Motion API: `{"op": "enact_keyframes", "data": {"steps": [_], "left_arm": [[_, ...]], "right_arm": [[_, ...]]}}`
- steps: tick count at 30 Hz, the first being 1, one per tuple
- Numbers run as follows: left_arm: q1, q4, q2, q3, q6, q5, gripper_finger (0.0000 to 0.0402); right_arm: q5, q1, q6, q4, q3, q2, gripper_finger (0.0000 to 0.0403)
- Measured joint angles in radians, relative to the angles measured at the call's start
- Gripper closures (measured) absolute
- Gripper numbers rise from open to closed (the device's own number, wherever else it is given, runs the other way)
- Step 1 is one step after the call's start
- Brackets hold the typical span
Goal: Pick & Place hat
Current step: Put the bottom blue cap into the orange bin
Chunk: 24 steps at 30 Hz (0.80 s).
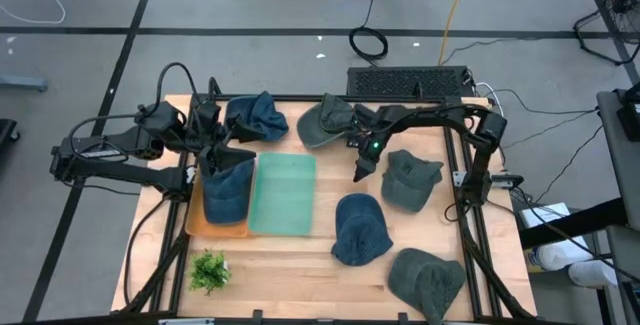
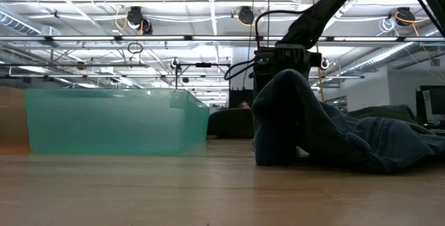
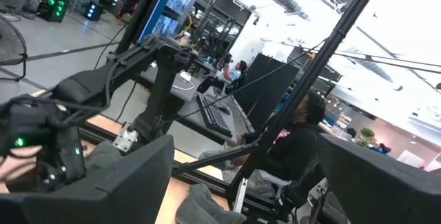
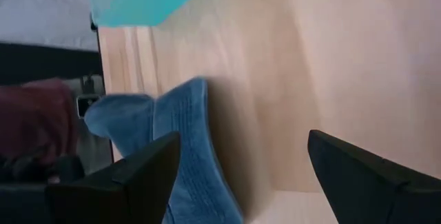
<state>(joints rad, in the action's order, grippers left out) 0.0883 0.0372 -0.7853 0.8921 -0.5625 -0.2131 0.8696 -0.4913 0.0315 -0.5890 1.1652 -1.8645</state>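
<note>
Both pincers gape empty: right pincer [image 1: 359, 173] hangs over the blue hat [image 1: 360, 228] to grasp it, left pincer [image 1: 213, 150] waits above the orange bin [image 1: 196, 227].

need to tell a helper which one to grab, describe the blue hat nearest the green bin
Start at the green bin in the middle of the table. Just to its right, toward the front edge, lies a blue hat. The hats beside it on that side are dark green, and the other blue ones sit left of the bin.
</note>
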Motion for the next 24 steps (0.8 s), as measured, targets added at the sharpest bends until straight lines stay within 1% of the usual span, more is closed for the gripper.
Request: {"op": "enact_keyframes", "data": {"steps": [4, 8, 13, 16, 24], "left_arm": [[0.000, 0.024, 0.000, 0.000, 0.000, -0.003, 0.0036], [0.000, 0.045, 0.000, 0.000, 0.000, -0.029, 0.0036], [-0.001, 0.044, 0.000, 0.000, 0.001, -0.033, 0.0037], [-0.001, 0.044, 0.000, 0.000, 0.004, -0.033, 0.0037], [0.000, 0.043, 0.000, 0.000, 0.000, -0.033, 0.0036]], "right_arm": [[0.003, 0.045, 0.010, 0.002, 0.000, -0.018, 0.0094], [0.002, 0.088, 0.011, 0.001, 0.000, -0.033, 0.0094], [0.006, 0.134, 0.025, -0.006, 0.000, -0.035, 0.0094], [0.028, 0.155, 0.034, -0.006, 0.000, -0.035, 0.0094], [0.024, 0.193, 0.034, -0.007, 0.000, -0.035, 0.0099]]}}
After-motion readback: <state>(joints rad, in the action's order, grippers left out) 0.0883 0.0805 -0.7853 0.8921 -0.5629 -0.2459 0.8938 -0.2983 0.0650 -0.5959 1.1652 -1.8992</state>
